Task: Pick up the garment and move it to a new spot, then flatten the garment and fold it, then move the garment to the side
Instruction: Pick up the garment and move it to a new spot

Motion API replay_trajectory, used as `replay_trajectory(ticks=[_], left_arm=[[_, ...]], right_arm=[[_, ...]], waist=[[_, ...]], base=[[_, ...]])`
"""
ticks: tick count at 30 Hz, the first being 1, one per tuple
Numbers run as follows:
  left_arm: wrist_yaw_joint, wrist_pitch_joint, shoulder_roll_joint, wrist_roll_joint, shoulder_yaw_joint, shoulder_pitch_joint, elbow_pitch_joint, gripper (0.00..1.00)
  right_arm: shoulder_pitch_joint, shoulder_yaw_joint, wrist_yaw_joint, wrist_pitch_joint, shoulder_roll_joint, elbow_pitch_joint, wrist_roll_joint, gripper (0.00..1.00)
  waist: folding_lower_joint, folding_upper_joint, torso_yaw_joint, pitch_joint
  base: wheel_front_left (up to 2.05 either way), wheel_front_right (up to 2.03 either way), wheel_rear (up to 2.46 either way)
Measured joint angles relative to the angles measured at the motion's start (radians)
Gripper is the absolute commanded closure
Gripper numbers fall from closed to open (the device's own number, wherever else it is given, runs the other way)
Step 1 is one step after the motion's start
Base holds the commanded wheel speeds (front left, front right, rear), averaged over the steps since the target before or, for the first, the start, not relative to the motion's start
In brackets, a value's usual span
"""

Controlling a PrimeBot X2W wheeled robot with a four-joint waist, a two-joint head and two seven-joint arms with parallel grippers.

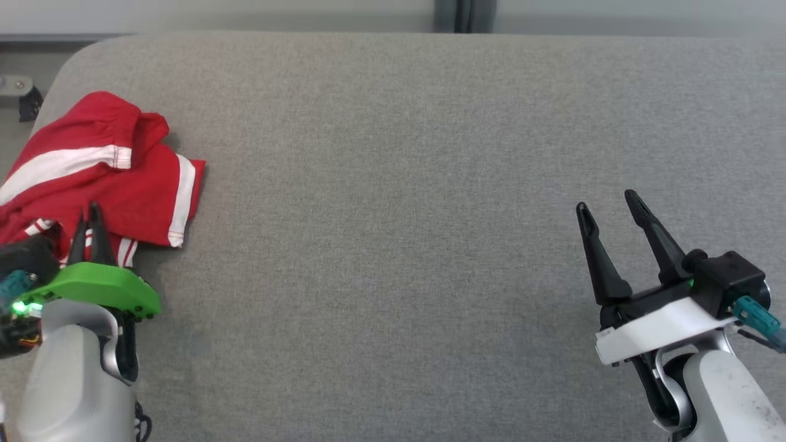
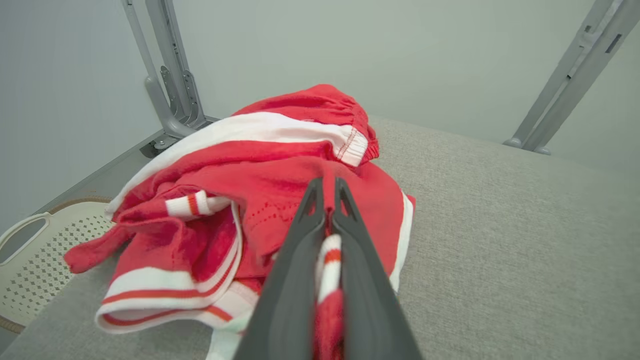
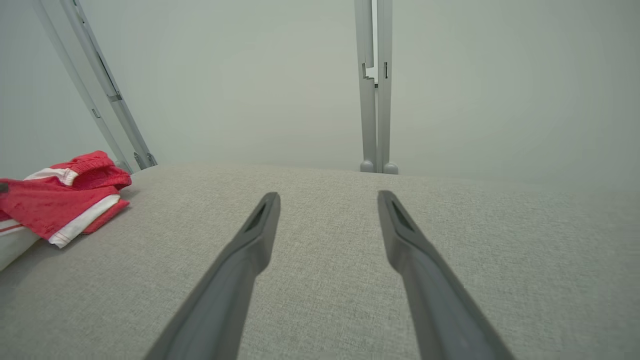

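The garment [image 1: 104,178] is a crumpled red piece with white stripes, lying at the far left of the grey table [image 1: 399,184]. My left gripper [image 1: 90,212] is shut on a fold at its near edge; in the left wrist view red and white cloth is pinched between the fingers of the left gripper [image 2: 326,186], with the garment [image 2: 240,200] bunched around them. My right gripper [image 1: 605,201] hovers open over bare table at the right, far from the cloth. Its wrist view shows the right gripper [image 3: 327,196] with spread fingers and the garment [image 3: 65,200] at the far left.
A pale perforated basket [image 2: 35,255] sits beside and below the table's left edge. Grey metal frame posts [image 2: 167,75] [image 3: 375,85] stand behind the table against a plain wall. The table's rounded back left corner [image 1: 80,55] is close to the garment.
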Motion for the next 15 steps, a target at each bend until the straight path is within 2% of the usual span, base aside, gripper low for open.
replay_trajectory(ticks=[3, 9, 15], left_arm=[[0.006, 0.003, -0.035, 0.016, -0.03, 0.062, -0.098, 1.0], [0.005, 0.076, -0.093, 0.05, -0.132, 0.164, -0.298, 1.0], [-0.011, 0.166, -0.142, 0.061, -0.304, 0.197, -0.434, 1.0]], right_arm=[[0.029, -0.007, 0.0, 0.008, 0.004, -0.004, 0.0, 0.0], [0.084, -0.031, 0.0, 0.026, 0.019, -0.026, -0.007, 0.0], [0.105, -0.045, 0.0, 0.044, 0.027, -0.05, -0.009, 0.0]], waist=[[0.0, 0.0, -0.024, -0.04], [0.0, 0.0, -0.085, -0.1], [0.0, 0.0, -0.16, -0.133]], base=[[0.0, 0.0, 0.0], [0.0, 0.0, 0.0], [0.0, 0.0, 0.0]])
